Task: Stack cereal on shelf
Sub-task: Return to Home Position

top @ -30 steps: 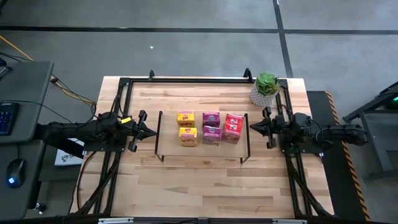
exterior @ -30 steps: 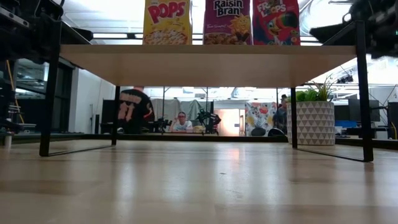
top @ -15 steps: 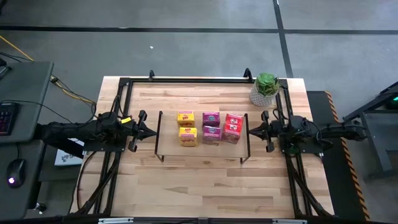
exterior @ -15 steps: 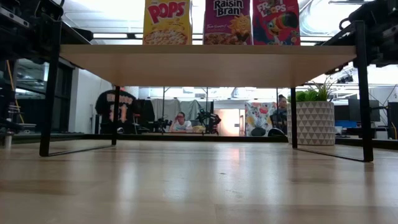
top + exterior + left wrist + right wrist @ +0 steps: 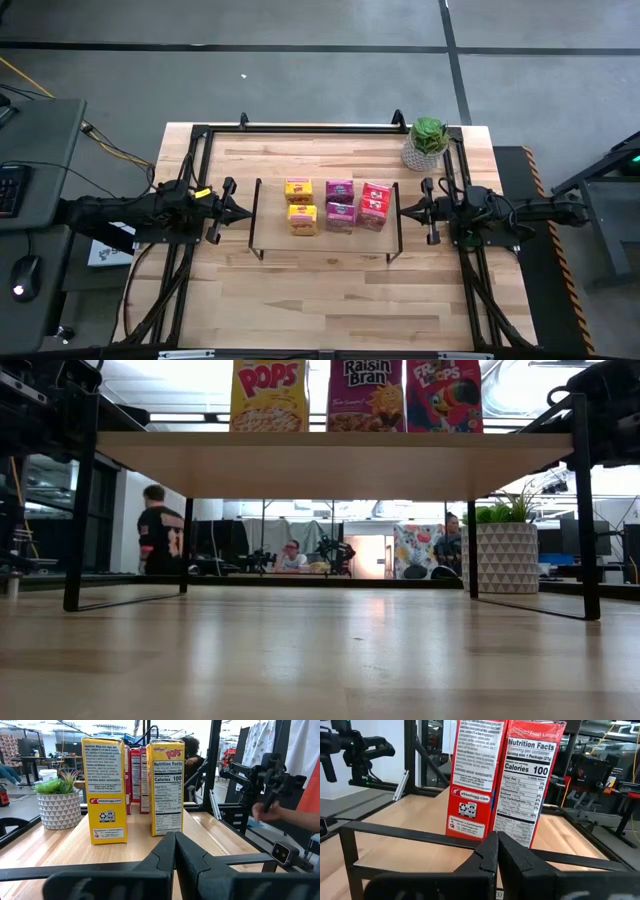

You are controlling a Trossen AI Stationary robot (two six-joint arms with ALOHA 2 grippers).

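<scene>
Your left gripper (image 5: pixel 238 212) has its fingers pressed together on nothing. It sits just off the shelf's (image 5: pixel 325 246) left end and doesn't touch it. The left wrist view confirms it: the fingertips (image 5: pixel 174 845) meet in a point aimed at the yellow pair.

Your right gripper (image 5: pixel 408 209) is the same, fingers together and empty, just off the shelf's right end and pointing inward. In its wrist view the tips (image 5: pixel 497 845) meet in front of the red pair.

All six cereal boxes stand upright on the shelf in three pairs:
- Yellow boxes (image 5: pixel 298 190) and (image 5: pixel 303 219) are at the left end, with a gap between them in the left wrist view.
- Magenta boxes (image 5: pixel 340 190) and (image 5: pixel 340 216) are in the middle.
- Red boxes (image 5: pixel 376 194) and (image 5: pixel 372 212) are at the right end, close side by side. You can't tell if they touch.

The boxes crowd the plant-side half of the board, and the other long edge is bare. The low view shows the Pops box (image 5: pixel 268 395), the Raisin Bran box (image 5: pixel 365 395) and the Froot Loops box (image 5: pixel 443 395) in a row on the board, with nothing under it.

The plant (image 5: pixel 428 143) stands on the table near the right arm, off the shelf. In the room behind, one person (image 5: pixel 158 540) stands and another (image 5: pixel 291 557) sits.
</scene>
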